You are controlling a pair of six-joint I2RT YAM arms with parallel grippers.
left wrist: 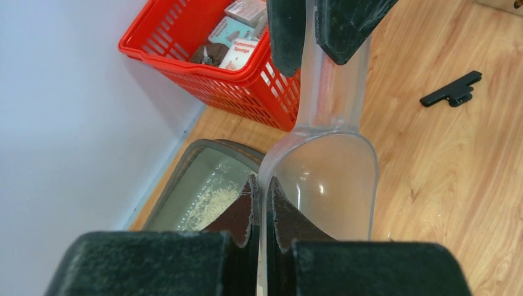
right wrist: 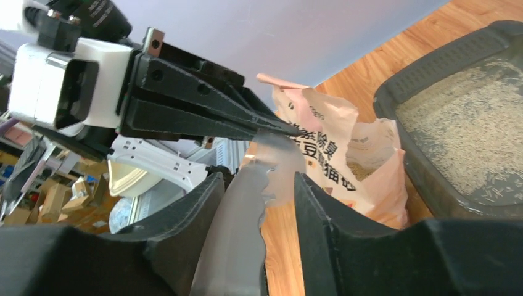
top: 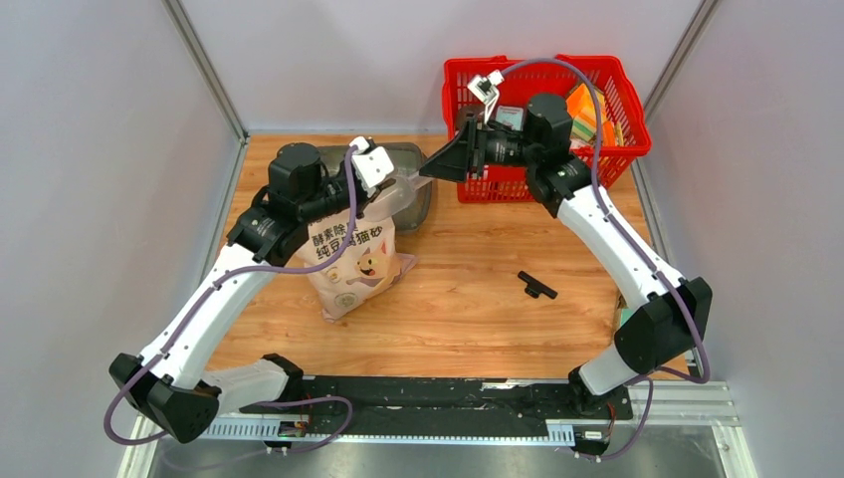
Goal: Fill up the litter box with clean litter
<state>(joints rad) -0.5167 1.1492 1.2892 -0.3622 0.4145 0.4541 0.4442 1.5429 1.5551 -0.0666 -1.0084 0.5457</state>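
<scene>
The dark grey litter box (top: 418, 204) sits at the back, mostly hidden by my left arm; it holds a layer of pale litter (right wrist: 459, 132) and shows in the left wrist view (left wrist: 206, 185). The pinkish bag of litter (top: 353, 254) stands open in front of it (right wrist: 351, 148). My left gripper (top: 386, 189) is shut on the rim of the translucent scoop's bowl (left wrist: 333, 179), above the box's edge (left wrist: 263, 185). My right gripper (top: 430, 167) is open around the scoop's handle (right wrist: 243, 222); the handle leans on one finger, with a gap to the other (right wrist: 259, 185).
A red mesh basket (top: 498, 184) with several boxes stands at the back right, close behind the right gripper (left wrist: 203, 74). A small black part (top: 536, 288) lies on the wooden table right of the bag (left wrist: 453, 91). Grey walls close in the sides and back.
</scene>
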